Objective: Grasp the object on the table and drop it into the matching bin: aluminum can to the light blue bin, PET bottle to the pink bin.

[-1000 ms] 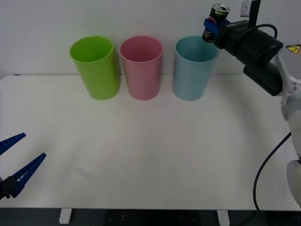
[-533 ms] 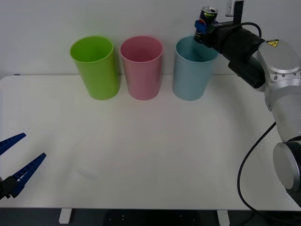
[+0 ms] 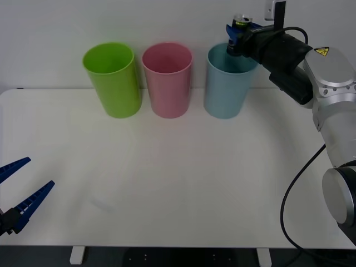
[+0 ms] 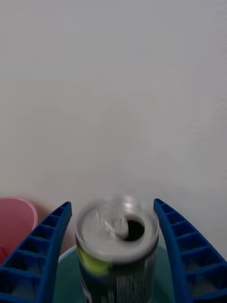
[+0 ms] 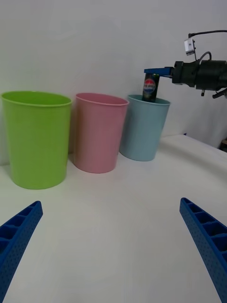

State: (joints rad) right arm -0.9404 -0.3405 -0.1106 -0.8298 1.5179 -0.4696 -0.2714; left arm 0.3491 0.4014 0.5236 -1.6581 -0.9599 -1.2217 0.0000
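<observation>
The aluminum can (image 3: 241, 23) sits low between the spread fingers of my right gripper (image 3: 238, 30), directly above the mouth of the light blue bin (image 3: 227, 83). In the right wrist view the can (image 4: 117, 246) is blurred, with a gap to each blue finger, and the bin's rim (image 4: 66, 279) lies beneath it. From the left wrist view the can's (image 5: 150, 88) lower end dips behind the light blue bin's (image 5: 142, 128) rim. The pink bin (image 3: 167, 80) stands just left of it. My left gripper (image 3: 40, 172) rests open at the table's near left corner.
A lime green bin (image 3: 113, 80) stands leftmost in the row of three at the back of the white table (image 3: 178, 167). A wall rises right behind the bins. The right arm's black forearm (image 3: 289, 61) reaches in from the back right.
The right gripper carried the can leftward to above the light blue bin, then its fingers let go. The can now sits lower between them. The left arm has not moved.
</observation>
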